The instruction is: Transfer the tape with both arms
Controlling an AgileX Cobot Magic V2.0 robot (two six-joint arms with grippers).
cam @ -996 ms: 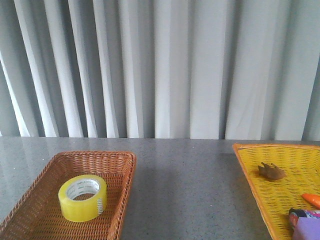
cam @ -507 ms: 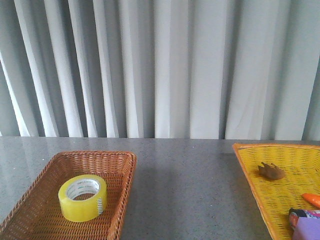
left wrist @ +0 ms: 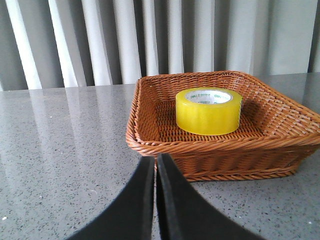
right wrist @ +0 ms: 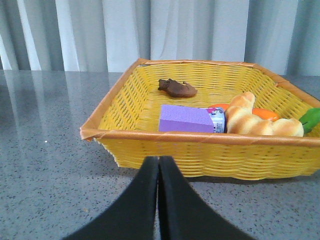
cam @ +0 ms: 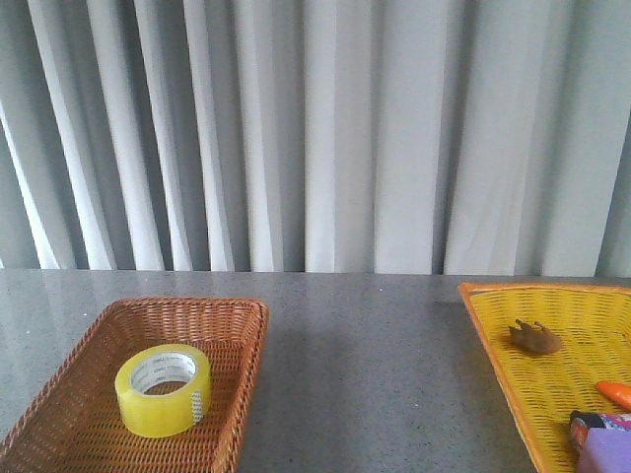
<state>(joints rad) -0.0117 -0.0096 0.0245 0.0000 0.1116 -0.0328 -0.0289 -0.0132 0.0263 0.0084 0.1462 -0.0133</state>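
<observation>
tape (left wrist: 208, 110) lies well beyond closed left hand (left wrist: 154, 165).

Left gripper (left wrist: 155, 172): fingers pressed together, tips meeting, nothing between them, low over the table. Right gripper (right wrist: 158, 172): same, fingers together, nothing held. Neither arm visible in front view.

You worked at a staged test bench, not a home: a bare grey speckled tabletop (cam: 365, 355), a plain pleated grey curtain (cam: 325, 128) backdrop, and two wicker baskets (cam: 237, 374) of props.
</observation>
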